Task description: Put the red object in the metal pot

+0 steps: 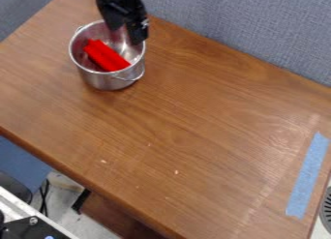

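Red object [104, 56] in metal pot [97, 76], lying diagonally

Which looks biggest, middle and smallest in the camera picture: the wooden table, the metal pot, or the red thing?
1. The wooden table, by far the biggest.
2. The metal pot.
3. The red object, smallest; it lies inside the pot, so part of it may be hidden.

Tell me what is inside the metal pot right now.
The red object lies inside the metal pot, leaning against its left inner wall. The open pincer covers the pot's far right rim, so that part stays unseen.
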`<state>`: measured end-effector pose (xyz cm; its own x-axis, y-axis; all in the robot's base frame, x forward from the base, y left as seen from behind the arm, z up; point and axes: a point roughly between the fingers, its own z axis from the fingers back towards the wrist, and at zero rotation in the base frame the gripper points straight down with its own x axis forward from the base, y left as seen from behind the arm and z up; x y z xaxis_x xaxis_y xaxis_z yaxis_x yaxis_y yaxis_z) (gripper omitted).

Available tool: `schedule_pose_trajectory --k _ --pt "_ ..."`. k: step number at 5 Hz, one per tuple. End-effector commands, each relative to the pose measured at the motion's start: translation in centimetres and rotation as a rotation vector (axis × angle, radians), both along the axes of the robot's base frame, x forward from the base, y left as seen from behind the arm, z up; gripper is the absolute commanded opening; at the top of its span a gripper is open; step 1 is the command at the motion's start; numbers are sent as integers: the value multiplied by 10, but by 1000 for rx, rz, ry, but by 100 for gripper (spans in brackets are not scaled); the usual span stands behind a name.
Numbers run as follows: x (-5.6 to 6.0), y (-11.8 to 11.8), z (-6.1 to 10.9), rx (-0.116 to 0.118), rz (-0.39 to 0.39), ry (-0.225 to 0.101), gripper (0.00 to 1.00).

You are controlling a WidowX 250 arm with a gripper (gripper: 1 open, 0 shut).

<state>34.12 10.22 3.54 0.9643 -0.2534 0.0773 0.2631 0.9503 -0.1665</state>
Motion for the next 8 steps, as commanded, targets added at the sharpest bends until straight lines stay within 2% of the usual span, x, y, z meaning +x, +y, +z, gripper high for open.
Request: schedule_pose_trajectory --k 1,2,3,4,5,6,7,8 --pt "-6 -17 50 24 6 -59 100" --pt "-22 -43 77 11 2 -44 100" --pt "-37 -67 109 7 16 -50 100" --pt "-40 -89 105 21 246 -48 100" --pt "-41 -100 100 46 463 -48 100" --pt "-25 -100 100 91 431 -73 100" --pt "-17 -98 95 128 414 -73 100" --pt "22 -114 95 135 467 -54 100"
